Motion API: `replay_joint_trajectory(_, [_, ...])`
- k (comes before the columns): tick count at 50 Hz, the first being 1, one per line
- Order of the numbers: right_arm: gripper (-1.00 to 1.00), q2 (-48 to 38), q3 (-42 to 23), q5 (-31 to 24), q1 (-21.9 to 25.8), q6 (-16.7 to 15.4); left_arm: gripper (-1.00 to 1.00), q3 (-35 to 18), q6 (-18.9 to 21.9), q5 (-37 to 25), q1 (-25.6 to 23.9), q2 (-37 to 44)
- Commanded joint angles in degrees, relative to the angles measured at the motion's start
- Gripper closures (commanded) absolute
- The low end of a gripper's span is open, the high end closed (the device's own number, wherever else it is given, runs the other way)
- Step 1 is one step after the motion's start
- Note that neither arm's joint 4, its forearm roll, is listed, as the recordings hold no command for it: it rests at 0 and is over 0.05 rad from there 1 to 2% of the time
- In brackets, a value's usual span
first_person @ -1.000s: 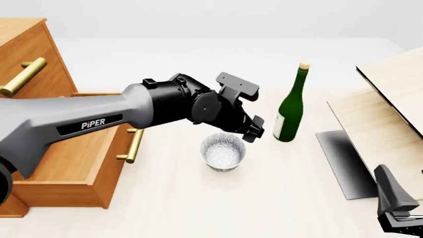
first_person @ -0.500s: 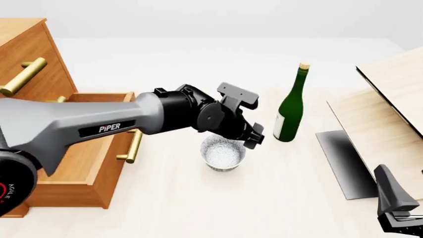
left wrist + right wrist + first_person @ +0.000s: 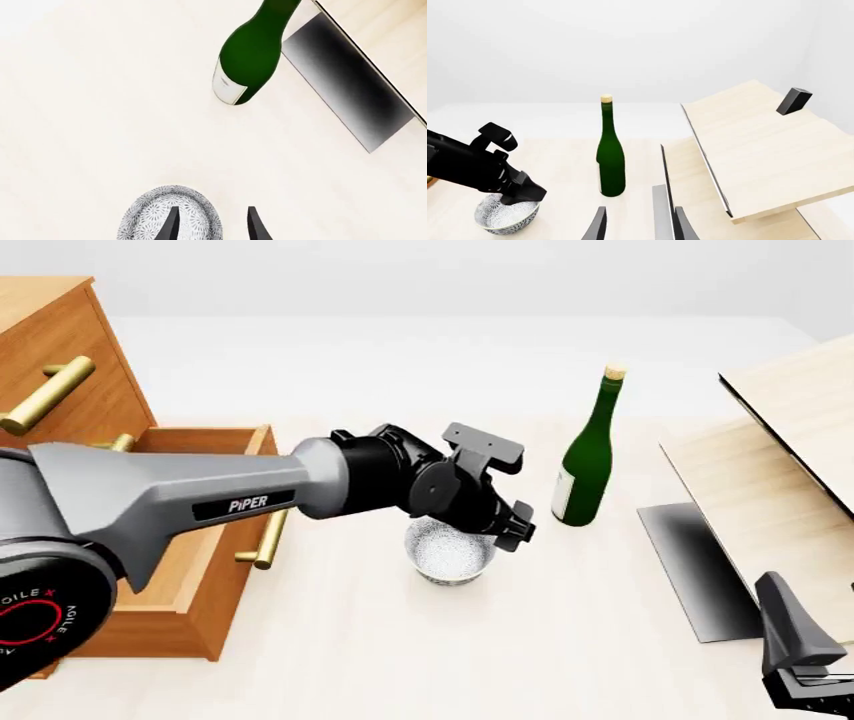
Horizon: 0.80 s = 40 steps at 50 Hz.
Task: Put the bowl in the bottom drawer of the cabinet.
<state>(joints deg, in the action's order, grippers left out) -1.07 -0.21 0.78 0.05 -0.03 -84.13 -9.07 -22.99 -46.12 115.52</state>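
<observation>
Front view placed the left gripper [image 3: 510, 524] right at the far right rim of the bowl [image 3: 450, 550], its black head angled down onto it. From the left wrist view, the two fingers [image 3: 171, 225] stood apart with a gap between them: one finger tip lay over the bowl's speckled inside, the other outside the rim, so the jaws straddled the wall without being pressed onto it. The bowl stood upright on the pale table [image 3: 534, 640], near the open bottom drawer [image 3: 174, 550] of the cabinet [image 3: 60, 350], which was pulled out at the left with its brass handle [image 3: 271, 530] facing the bowl. A green bottle [image 3: 587, 455] stood upright just right of the gripper. Beyond it leaned pale wood panels [image 3: 787, 440]. The right gripper [image 3: 634, 225] hung low at the right edge, fingers spread and holding nothing.
</observation>
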Motion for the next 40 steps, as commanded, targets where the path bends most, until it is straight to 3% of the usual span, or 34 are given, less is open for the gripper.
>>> replay_joint_trajectory(1, [-1.0,0.0,0.0,0.0,0.0,0.0,-1.0,0.3,-1.1,0.2,-0.3,1.0])
replay_joint_trajectory(18, [-1.0,0.0,0.0,0.0,0.0,0.0,-1.0,3.6,-3.4,3.1,-1.4,1.6])
replay_joint_trajectory(40, [-1.0,0.0,0.0,0.0,0.0,0.0,-1.0,3.9,-4.4,4.2,-1.0,2.7])
